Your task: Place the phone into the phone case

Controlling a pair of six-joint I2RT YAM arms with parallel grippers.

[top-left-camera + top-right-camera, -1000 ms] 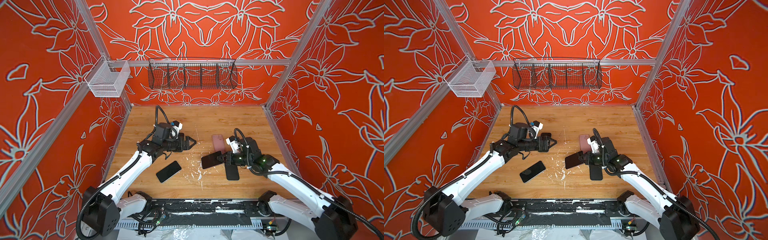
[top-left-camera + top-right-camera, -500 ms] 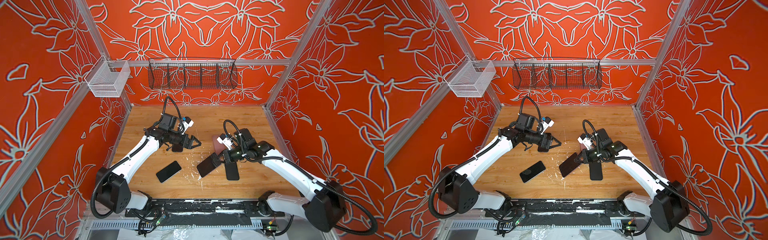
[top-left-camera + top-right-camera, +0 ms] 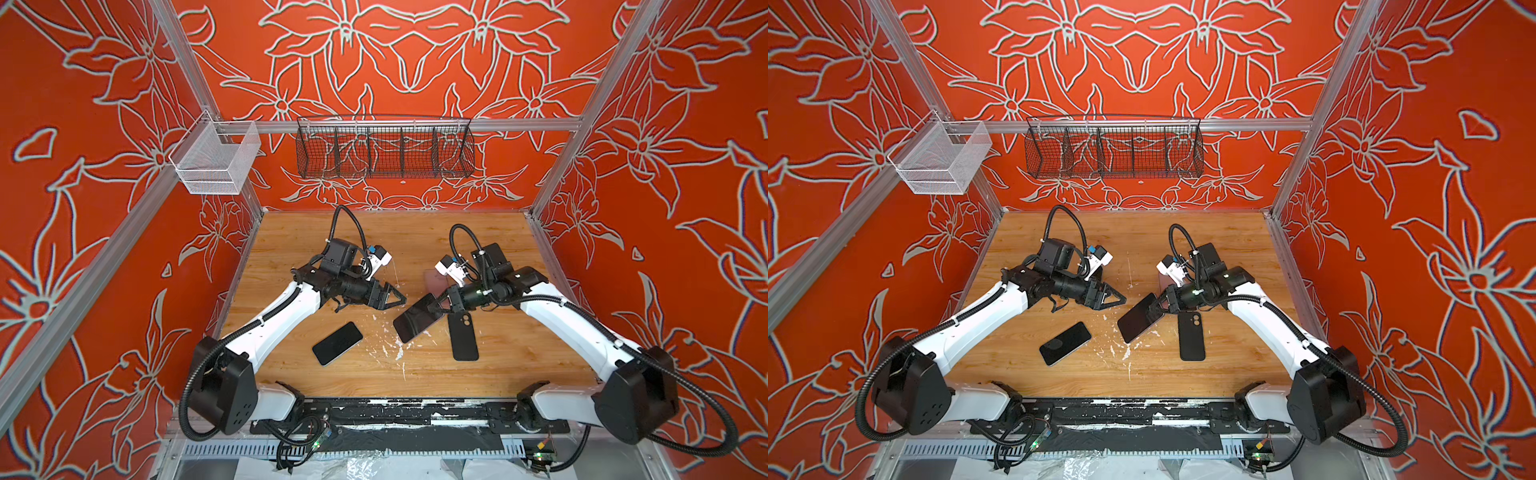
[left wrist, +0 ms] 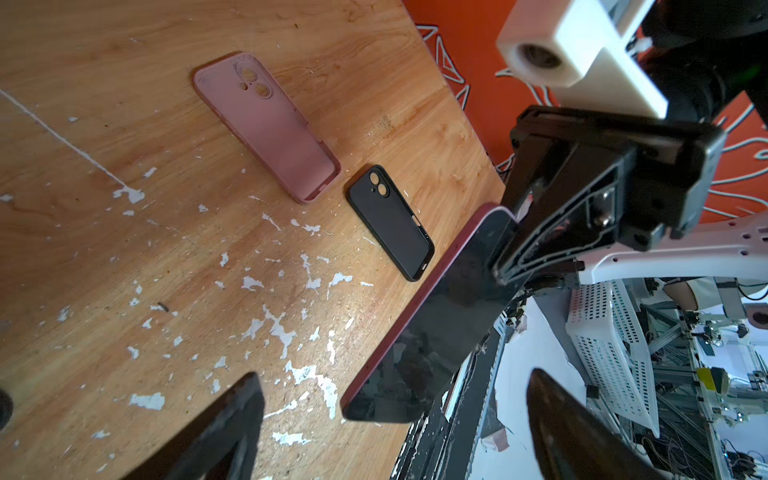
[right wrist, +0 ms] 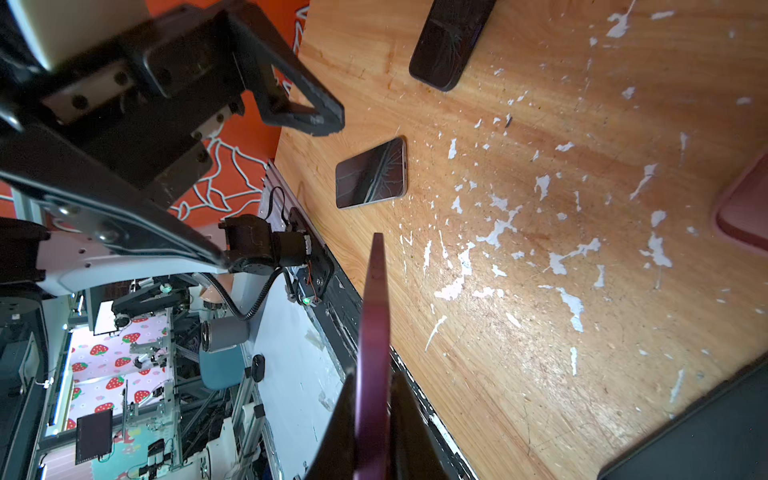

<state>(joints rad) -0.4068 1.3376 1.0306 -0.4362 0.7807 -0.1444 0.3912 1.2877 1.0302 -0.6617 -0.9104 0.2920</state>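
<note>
The right end effector (image 3: 439, 304) pinched the tilted phone (image 3: 417, 323) above the desk (image 3: 523, 332), the wide-open, empty left end effector (image 3: 397, 297) facing it nearby.

Bright even light, sharp top views, glare and edge warp in wrist views

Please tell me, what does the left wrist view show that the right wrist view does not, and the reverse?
Only the left wrist view: the pink case and the black case whole, lying apart, with their camera holes, and the dark screen of the held phone. Only the right wrist view: a loose phone flat on the table, another dark phone at the picture's edge. Both: the held phone, the right gripper shut on it, and the open left gripper.
</note>
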